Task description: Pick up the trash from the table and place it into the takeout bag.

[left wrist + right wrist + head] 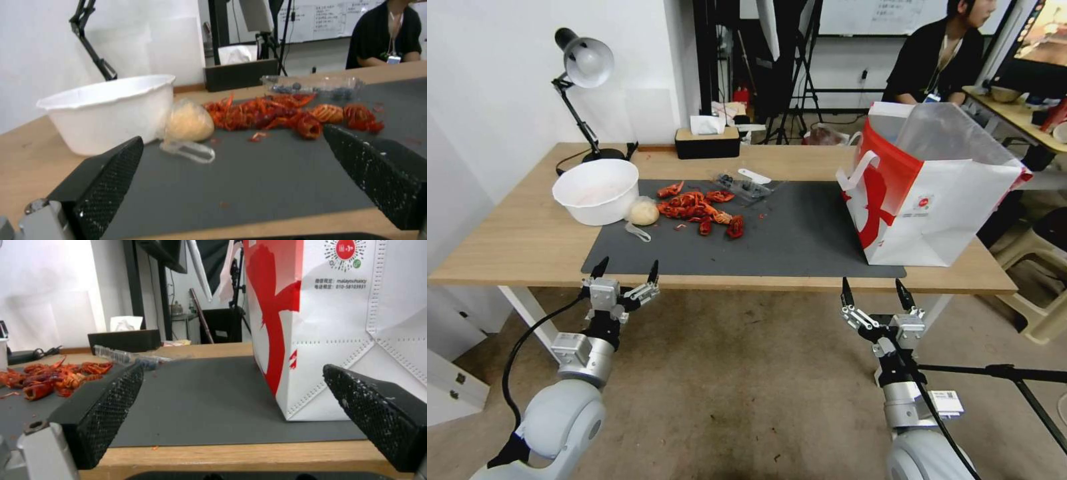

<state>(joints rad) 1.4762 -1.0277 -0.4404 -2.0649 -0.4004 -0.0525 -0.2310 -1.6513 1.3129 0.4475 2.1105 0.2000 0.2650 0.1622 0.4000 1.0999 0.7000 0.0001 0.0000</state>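
The trash lies on the left half of the table's (pixel 507 248) dark mat (pixel 807 233): a pile of red crayfish shells (pixel 700 208) (pixel 285 113) (pixel 49 376), a small clear bag with a beige lump (pixel 644 212) (pixel 189 121), a white bowl (pixel 596 190) (pixel 106 110) and a clear plastic tray (pixel 746 185) (pixel 311 87). The red-and-white takeout bag (pixel 940 200) (pixel 338 323) stands upright at the mat's right end, its mouth open. My left gripper (pixel 627 268) (pixel 231 138) hovers open just off the table's front edge, facing the shells. My right gripper (pixel 873 288) (pixel 233 371) is open before the bag.
A desk lamp (pixel 584 63) stands at the table's back left and a black tissue box (pixel 707 140) at the back middle. A beige stool (pixel 1040 280) and a black tripod leg (pixel 1007 373) are on the floor to the right. Bare mat lies between shells and bag.
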